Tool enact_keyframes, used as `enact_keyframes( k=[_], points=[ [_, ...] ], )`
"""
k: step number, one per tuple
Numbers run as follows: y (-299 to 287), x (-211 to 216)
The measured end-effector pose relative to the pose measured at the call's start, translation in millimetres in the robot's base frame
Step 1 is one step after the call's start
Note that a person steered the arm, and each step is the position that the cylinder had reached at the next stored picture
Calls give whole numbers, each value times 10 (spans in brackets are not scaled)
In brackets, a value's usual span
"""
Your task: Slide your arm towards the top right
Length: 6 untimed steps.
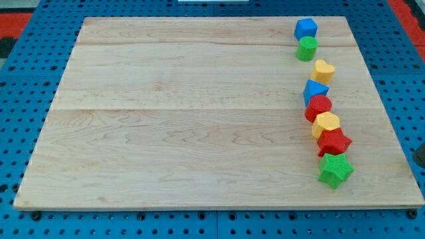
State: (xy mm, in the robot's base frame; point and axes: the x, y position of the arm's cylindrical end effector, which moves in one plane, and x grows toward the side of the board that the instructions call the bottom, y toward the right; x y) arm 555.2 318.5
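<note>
Several blocks stand in a column down the right side of the wooden board [186, 119]. From the view's top: a blue block [305, 28], a green cylinder [307, 48], a yellow heart-like block [323, 70], a blue triangular block [315, 90], a round red block [319, 107], a yellow hexagon [326, 123], a red star [333, 141] and a green star [335, 170]. A dark shape cut off by the view's right edge looks like my tip [420, 164]. It is well right of the red and green stars, touching no block.
The board lies on a blue pegboard surface [26, 79] that surrounds it. A red strip [408, 13] shows at the view's top right corner.
</note>
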Motion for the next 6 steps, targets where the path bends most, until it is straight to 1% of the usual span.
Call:
enact_keyframes(
  k=[1, 2, 4, 5, 6],
  points=[
    [0, 0],
    [-14, -251],
    [-400, -1355],
    [-390, -1733],
    [-557, -2245]
  ],
)
